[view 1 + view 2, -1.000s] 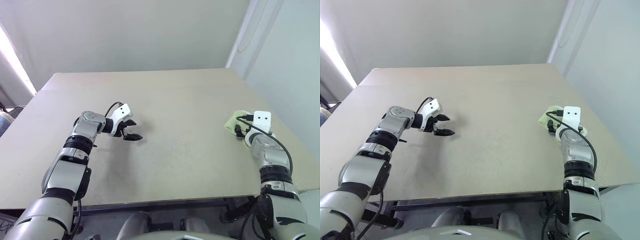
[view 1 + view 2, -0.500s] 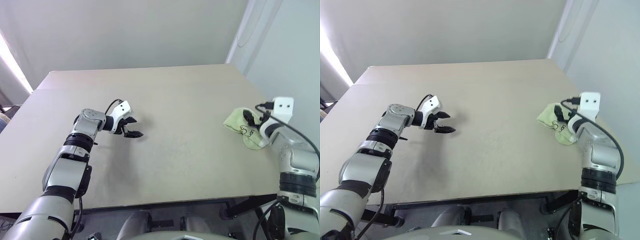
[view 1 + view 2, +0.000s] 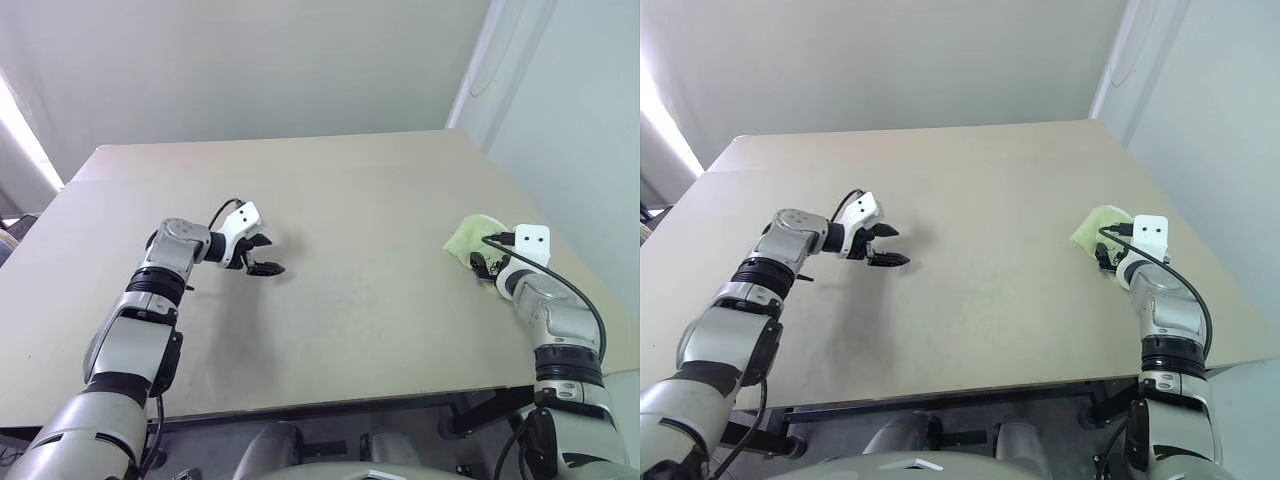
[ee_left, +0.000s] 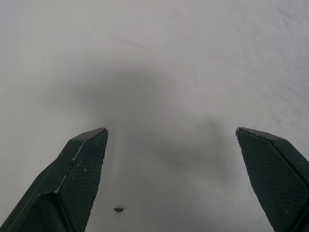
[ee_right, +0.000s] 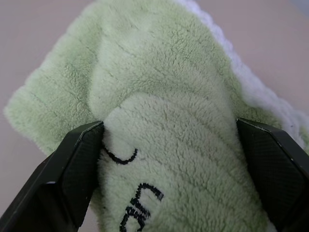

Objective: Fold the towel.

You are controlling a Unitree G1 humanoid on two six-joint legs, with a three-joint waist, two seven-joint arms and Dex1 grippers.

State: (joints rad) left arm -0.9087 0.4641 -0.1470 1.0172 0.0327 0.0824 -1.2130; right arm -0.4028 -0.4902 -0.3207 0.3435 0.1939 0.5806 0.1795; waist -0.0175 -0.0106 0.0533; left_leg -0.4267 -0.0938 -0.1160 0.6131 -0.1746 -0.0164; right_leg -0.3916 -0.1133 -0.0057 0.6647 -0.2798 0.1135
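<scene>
The towel [image 3: 468, 237] is a light green terry cloth lying bunched up near the table's right edge; its white edging and a dark embroidered mark show in the right wrist view. My right gripper [image 3: 482, 265] is down on the towel's near part, open, its two fingers [image 5: 72, 169] standing either side of a raised fold of the towel [image 5: 159, 72]. My left gripper [image 3: 268, 256] hovers open just above the bare tabletop at centre left, far from the towel, with nothing between its fingertips [image 4: 87, 159].
The beige table [image 3: 350, 180] is wide and bare, ending just right of the towel and along the front below both arms. A pale wall stands close on the right. A small dark speck [image 4: 118, 209] lies on the table under the left gripper.
The right gripper, lifted off to the right of the towel half a second ago, has come back over the towel's near part. The left gripper has stayed put.
</scene>
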